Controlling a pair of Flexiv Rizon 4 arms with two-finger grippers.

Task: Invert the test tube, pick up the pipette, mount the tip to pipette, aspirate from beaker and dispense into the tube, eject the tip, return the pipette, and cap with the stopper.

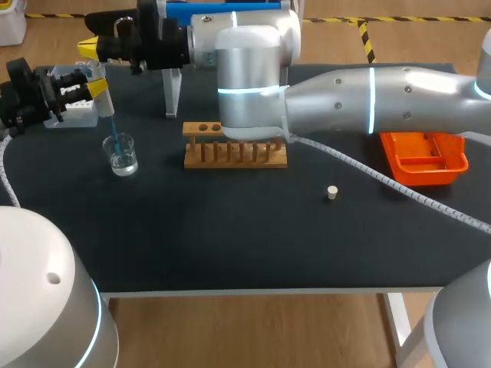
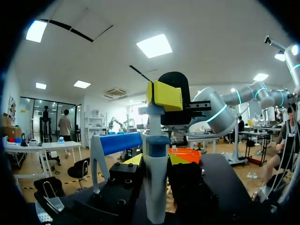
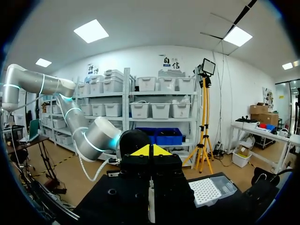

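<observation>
Two arms: left pincer point(image 2: 155, 161) grasps pipette point(image 2: 156, 190), right pincer point(image 3: 150, 151) clenched; right arm point(image 1: 345, 100) overlaps rack point(image 1: 230, 156).

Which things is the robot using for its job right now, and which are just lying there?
In use: pipette, gripped by the left tool; beaker, with the pipette's tip inside.
Lying there: stopper, wooden rack, orange tray.

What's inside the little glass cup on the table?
The small clear glass beaker holds clear liquid at the bottom, and the blue tip of the white pipette dips into it. Whether the tip's end touches the bottom cannot be seen.
</observation>
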